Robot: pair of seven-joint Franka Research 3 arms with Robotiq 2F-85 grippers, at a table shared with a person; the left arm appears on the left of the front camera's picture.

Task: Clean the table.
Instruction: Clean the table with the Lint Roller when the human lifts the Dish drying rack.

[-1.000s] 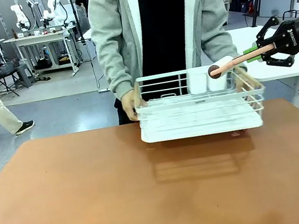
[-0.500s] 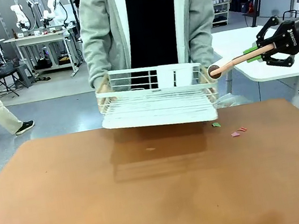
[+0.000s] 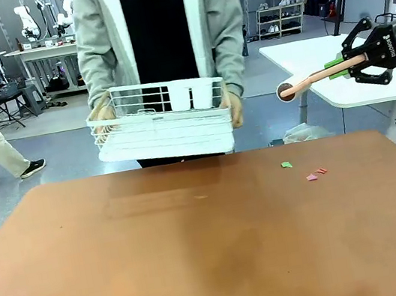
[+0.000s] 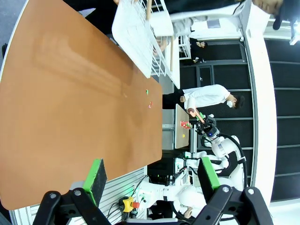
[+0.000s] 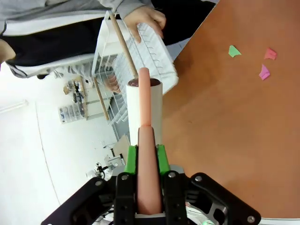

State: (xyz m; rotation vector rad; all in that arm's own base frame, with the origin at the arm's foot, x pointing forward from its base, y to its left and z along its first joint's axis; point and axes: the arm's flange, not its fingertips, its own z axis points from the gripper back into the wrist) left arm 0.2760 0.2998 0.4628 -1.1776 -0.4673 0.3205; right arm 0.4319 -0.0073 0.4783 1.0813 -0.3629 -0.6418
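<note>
Front view: the person (image 3: 161, 40) has carried the rack (image 3: 162, 135) up and toward the robot's left, clear of the table (image 3: 163, 260). Three scraps (image 3: 311, 176), one green and two pink, now lie exposed near its far right edge. The right gripper (image 3: 335, 66) stays clamped on the roller (image 3: 308, 81), held in the air beyond that edge. The left gripper (image 4: 151, 177) stands wide apart and empty. The scraps are probably reachable for rolling now.
</note>
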